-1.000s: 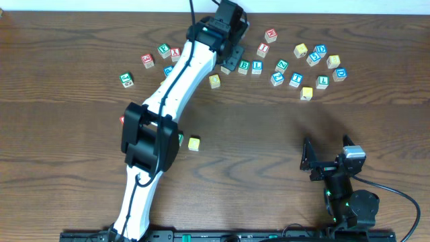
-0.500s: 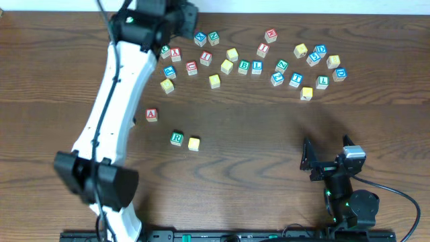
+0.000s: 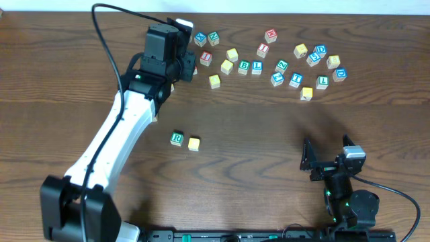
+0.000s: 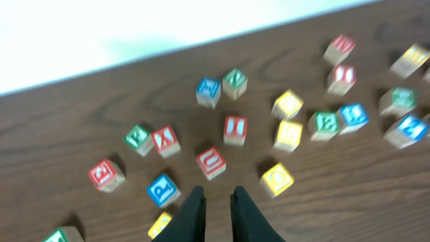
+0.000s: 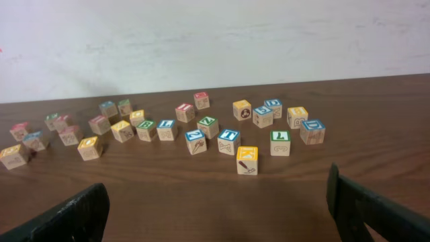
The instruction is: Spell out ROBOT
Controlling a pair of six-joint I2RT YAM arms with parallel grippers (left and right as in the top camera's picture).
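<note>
Green-framed wooden R cube (image 3: 177, 138) and yellow-faced wooden cube (image 3: 194, 143) are sitting mid-worktop (image 3: 269, 128). Left pincer (image 4: 216, 198), closed empty far-left, is needing to reopen over the green-framed wooden B cube (image 3: 244, 66) next.

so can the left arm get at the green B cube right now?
Probably yes. The left gripper hangs above that cluster, and nothing covers the green B cube. The blue L cube sits close beside it, so finger room looks tight.

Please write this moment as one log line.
left claw: shut, empty, over loose cubes | right claw: open, empty | R cube, yellow cube: side by side
</note>
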